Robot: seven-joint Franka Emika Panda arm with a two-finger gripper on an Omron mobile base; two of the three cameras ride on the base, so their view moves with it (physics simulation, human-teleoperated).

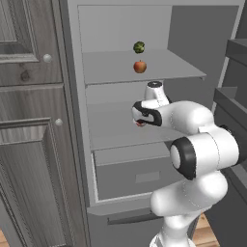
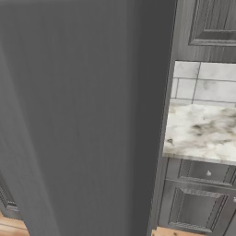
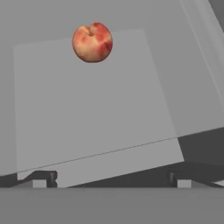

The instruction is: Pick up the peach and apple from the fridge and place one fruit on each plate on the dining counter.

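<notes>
The fridge (image 1: 193,43) stands open in the left base view. The apple (image 1: 140,66), red with a short stem, sits on its upper shelf. The peach (image 3: 92,42), orange-red with pale patches, lies on the middle shelf, far ahead of my gripper (image 3: 111,179) and a little left of centre. In the left base view the peach (image 1: 140,123) peeks out just below my hand. The gripper is open, its fingertips (image 3: 43,177) wide apart with nothing between them, at the shelf's front edge. The plates and dining counter are out of view.
A dark green round item (image 1: 139,47) sits behind the apple. A drawer (image 1: 140,176) lies below the middle shelf. The fridge door's shelves (image 1: 231,96) stand close on the right, a wood-grain cabinet (image 1: 29,120) on the left. A dark panel (image 2: 83,115) and marbled wall counter (image 2: 203,131) appear in the right base view.
</notes>
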